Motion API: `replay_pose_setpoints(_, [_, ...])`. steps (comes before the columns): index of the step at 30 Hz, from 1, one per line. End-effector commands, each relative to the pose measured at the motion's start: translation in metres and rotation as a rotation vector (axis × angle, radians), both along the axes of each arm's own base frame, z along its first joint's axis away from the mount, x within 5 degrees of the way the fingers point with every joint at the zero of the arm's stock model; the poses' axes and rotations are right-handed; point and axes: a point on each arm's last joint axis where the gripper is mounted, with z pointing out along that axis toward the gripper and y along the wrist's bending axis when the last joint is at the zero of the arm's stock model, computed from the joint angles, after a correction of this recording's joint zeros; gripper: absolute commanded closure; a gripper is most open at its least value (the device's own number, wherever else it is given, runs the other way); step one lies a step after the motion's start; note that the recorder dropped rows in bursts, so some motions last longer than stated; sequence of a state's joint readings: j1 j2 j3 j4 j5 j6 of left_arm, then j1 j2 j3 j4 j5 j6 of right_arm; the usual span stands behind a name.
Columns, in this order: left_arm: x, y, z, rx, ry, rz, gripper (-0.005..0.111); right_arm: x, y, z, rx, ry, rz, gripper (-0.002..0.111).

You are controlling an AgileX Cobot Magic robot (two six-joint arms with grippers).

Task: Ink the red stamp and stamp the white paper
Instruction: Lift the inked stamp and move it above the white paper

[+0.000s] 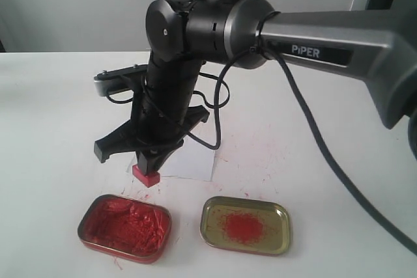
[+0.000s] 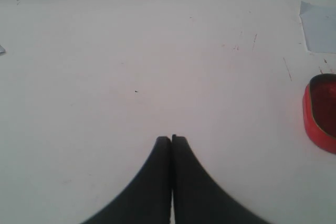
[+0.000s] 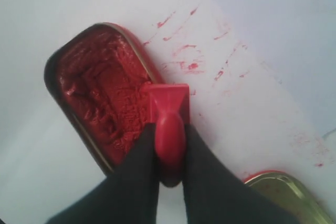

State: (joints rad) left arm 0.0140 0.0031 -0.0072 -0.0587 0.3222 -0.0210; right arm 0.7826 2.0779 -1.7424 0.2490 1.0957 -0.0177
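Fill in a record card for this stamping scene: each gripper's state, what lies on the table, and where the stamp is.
right gripper: shut on the red stamp, pinching its knob
left gripper: shut, empty, over the table
red tin: open, lumpy red paste inside
gold tin: open, red smear in its middle
white paper: flat, beyond the tins, partly hidden by the right gripper
stamp position: by the red tin's rim, between it and the paper

"PiPER" on the robot arm (image 1: 326, 40).
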Motion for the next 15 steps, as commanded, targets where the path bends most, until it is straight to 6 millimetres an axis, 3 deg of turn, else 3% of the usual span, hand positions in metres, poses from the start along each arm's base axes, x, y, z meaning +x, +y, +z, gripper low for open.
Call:
replay_pose_setpoints(1, [0.000,0.000,-0.002,-0.011,0.005,0.003,0.107,0.012,-0.011,0.007,0.016,-0.027,-0.042,0.108])
replay_pose_setpoints(15, [0.000,0.000,-0.002,-0.011,0.005,0.003,0.107,0.030,-0.018,0.013,0.007,-0.159,-0.081,0.108])
